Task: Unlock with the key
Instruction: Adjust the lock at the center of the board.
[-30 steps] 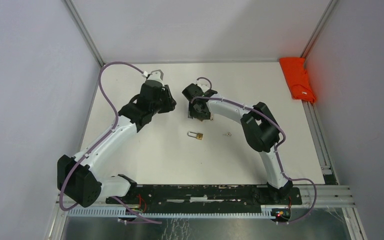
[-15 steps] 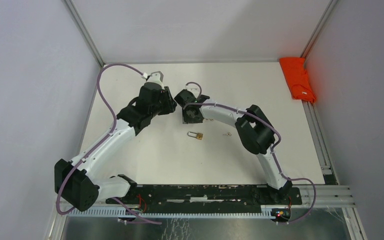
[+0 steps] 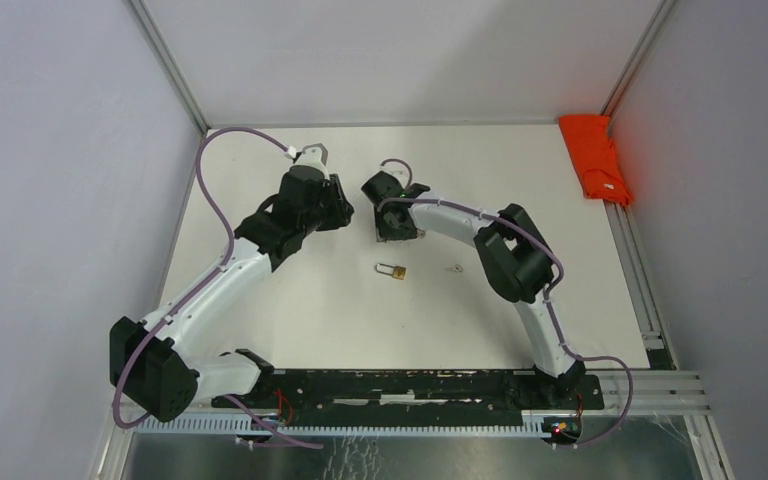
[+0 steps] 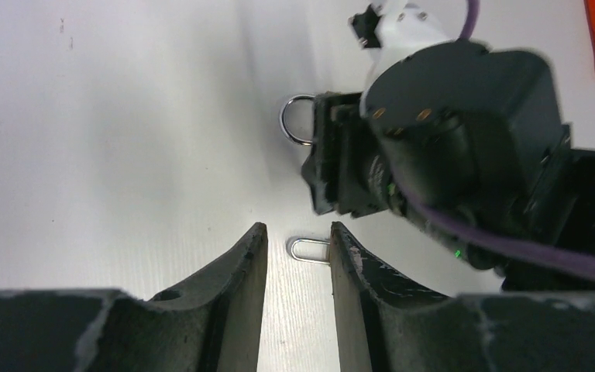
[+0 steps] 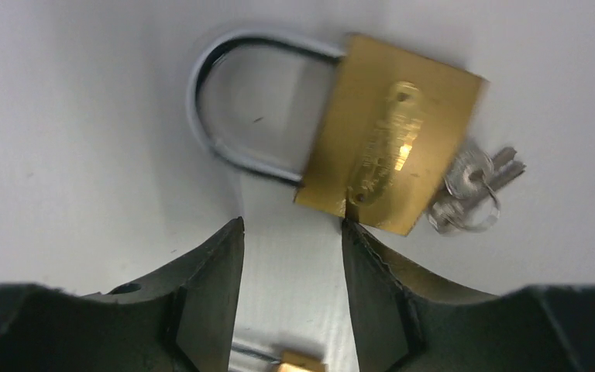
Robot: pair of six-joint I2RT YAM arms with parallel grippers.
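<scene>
- Nearest the arm bases, you have a small padlock [image 3: 393, 270] lying flat on the table [image 3: 310, 310], with a loose key [image 3: 455, 267] to its right and apart from it. Neither gripper touches them.
- Just beyond the small padlock, your right gripper [image 5: 290, 225] points down at the table. Its jaws are spread and nothing sits between them.
- Right past its fingertips lies the brass padlock [image 5: 391, 136], flat on the table and turned a little askew. The lock's near edge meets the tip of the finger on the picture's right side in the wrist view. You cannot tell from here whether they touch.
- The shackle [image 5: 209, 116] curves away to the left of the gap and looks closed into the body. The keys [image 5: 472, 190] sit on a ring at the body's opposite end, off to the right of the gripper. They are too blurred to say whether one is in the keyhole.
- From above, this padlock is hidden under the right gripper.
- To the left and slightly farther out, your left gripper [image 4: 294, 231] faces the right one. Its jaws are parted and hold nothing. The small padlock's shackle [image 4: 308, 249] lies on the table just past the gap.
- Farthest off, an orange cloth [image 3: 593, 155] lies at the table's far right corner.
</scene>
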